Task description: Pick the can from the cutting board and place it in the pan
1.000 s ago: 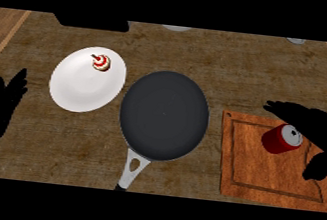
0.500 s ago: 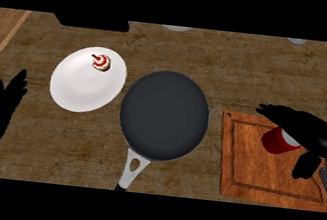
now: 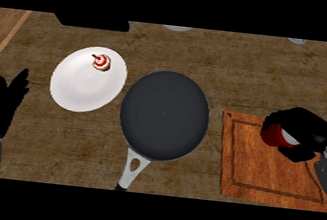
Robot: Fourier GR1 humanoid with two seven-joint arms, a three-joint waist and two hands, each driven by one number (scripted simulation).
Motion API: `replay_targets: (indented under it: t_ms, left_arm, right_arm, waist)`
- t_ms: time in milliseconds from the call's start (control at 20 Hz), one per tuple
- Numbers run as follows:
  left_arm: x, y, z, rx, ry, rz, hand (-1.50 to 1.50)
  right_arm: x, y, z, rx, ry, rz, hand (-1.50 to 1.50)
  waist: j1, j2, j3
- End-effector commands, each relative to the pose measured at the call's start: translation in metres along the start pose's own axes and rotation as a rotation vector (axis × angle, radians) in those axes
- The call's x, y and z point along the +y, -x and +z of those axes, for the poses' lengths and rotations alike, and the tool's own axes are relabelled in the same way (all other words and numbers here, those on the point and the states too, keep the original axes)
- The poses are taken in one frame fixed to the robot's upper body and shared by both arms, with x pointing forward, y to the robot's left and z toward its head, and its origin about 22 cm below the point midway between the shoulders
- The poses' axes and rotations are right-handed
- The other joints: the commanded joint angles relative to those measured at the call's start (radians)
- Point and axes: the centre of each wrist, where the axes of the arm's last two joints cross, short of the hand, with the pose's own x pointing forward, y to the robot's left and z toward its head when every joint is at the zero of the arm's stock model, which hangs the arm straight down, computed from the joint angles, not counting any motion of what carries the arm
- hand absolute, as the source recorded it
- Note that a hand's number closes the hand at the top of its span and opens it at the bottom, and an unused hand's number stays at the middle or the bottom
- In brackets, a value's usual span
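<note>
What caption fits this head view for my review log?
Right robot hand curled around the red can on the cutting board, beside the empty pan; left robot hand rests open.

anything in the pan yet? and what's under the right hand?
The pan holds nothing. The right hand is curled over the red can on the cutting board; most of the can is hidden.

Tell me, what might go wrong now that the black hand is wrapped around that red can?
The right hand curls over the red can and hides most of it, so the hold is hard to judge; the can might slip when lifted. The cutting board lies right beside the pan, so a low carry could knock the pan's rim. The left hand rests open at the view's left edge, too far away to help.
</note>
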Motion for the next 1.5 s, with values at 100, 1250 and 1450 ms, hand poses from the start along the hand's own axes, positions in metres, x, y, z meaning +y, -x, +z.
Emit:
replay_targets:
  t_ms: [100, 1250, 1450]
  left_arm:
    - [-0.002, -0.012, 0.013, 0.004, -0.007, -0.005, 0.00]
    - [0.001, 0.006, 0.011, 0.011, -0.019, -0.005, 0.00]
    - [0.011, 0.017, 0.010, 0.019, -0.001, -0.005, 0.00]
  right_arm:
    - [-0.013, 0.010, -0.005, -0.010, 0.077, 0.057, 1.50]
    - [0.017, -0.093, 0.105, 0.095, 0.776, -0.225, 1.50]
    - [-0.010, -0.118, 0.100, 0.075, 0.784, -0.279, 1.50]
  waist:
    - [0.001, -0.001, 0.000]
    - [-0.015, -0.006, 0.000]
    - [-0.004, -0.002, -0.001]
